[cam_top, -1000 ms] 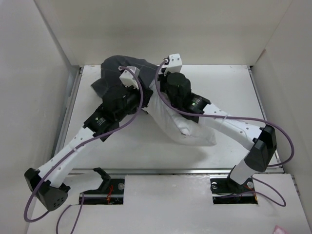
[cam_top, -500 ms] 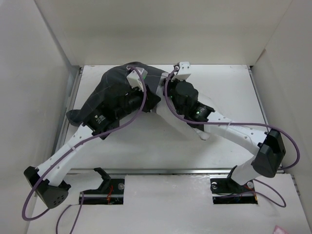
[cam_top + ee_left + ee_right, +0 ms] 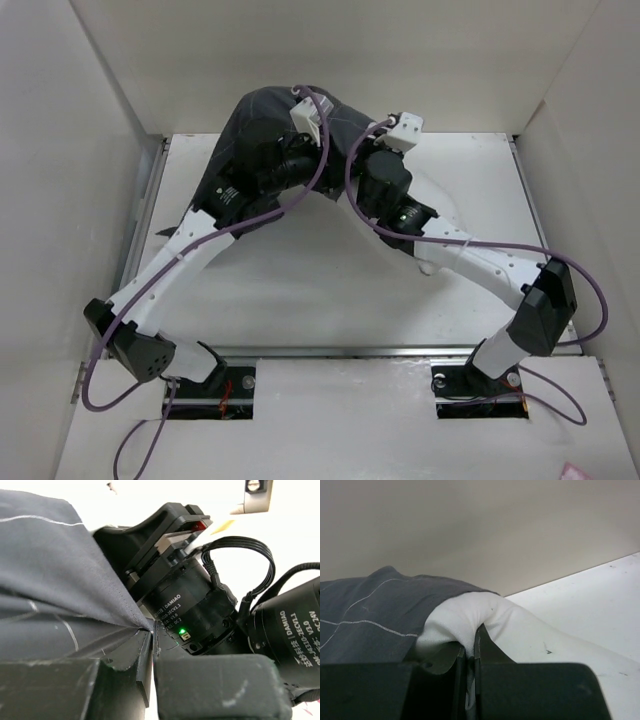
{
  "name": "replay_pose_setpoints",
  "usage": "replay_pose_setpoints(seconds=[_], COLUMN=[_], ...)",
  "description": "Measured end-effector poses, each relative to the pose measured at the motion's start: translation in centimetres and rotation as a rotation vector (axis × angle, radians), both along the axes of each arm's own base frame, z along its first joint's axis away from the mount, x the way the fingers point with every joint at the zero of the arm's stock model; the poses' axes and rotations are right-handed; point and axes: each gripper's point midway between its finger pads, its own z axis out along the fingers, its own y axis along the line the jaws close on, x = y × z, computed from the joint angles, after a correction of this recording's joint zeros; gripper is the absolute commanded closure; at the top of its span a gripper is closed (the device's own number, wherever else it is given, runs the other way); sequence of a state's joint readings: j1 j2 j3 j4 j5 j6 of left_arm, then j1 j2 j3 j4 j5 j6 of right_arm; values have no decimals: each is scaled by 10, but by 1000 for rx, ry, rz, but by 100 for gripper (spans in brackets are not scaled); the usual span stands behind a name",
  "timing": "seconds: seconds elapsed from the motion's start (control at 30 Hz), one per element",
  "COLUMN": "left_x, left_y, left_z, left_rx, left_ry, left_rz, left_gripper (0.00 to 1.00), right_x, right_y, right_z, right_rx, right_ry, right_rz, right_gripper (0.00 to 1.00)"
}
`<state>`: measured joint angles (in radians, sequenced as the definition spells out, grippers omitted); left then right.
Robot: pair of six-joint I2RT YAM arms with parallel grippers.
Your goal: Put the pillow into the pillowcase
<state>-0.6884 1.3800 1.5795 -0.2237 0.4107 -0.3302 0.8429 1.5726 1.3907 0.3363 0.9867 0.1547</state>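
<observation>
Because pillow (image 3: 470,612) soft, pillowcase (image 3: 50,575) floppy, edge pinches suit: left end effector (image 3: 152,636) clamped on pillowcase hem, right end effector (image 3: 474,645) nipping pillow, bench (image 3: 490,180) far edge.

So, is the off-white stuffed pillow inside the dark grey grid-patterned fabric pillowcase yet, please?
Partly in: the off-white pillow pokes out of the dark grey pillowcase, pinched by the right fingers.

The pillowcase (image 3: 365,615) is matt woven cloth; the pillow (image 3: 465,617) looks smooth, perhaps cotton.
</observation>
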Motion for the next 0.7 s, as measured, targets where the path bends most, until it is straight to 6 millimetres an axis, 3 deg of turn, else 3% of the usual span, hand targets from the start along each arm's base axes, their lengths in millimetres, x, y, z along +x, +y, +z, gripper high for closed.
replay_pose_setpoints(seconds=[0.13,0.2,0.37,0.43,0.5,0.57,0.63,0.7], left_x=[-2,-8,-28,-29,-32,-36,-44,-52], left_y=[-3,-2,9,14,16,19,25,31], left_z=[-2,-11,-63,-88,-116,-145,-175,-193], left_rx=[-20,-28,-7,11,34,61,105,146], left_ry=[12,29,141,198,255,312,387,443], left_rz=[-20,-32,-30,-14,-11,-5,5,10], left_gripper=[100,94,91,81,71,54,44,35], right_x=[0,-1,-2,-3,-2,-1,-3,-7], right_y=[-14,-16,-1,11,22,33,45,54], right_z=[4,3,-18,-38,-68,-103,-137,-156], right_rx=[36,43,16,-5,-42,-90,-132,-136], right_ry=[-10,-8,20,44,82,141,213,266], right_rz=[-87,-107,-84,-40,6,64,132,192], right_gripper=[100,100,99,94,82,73,58,40])
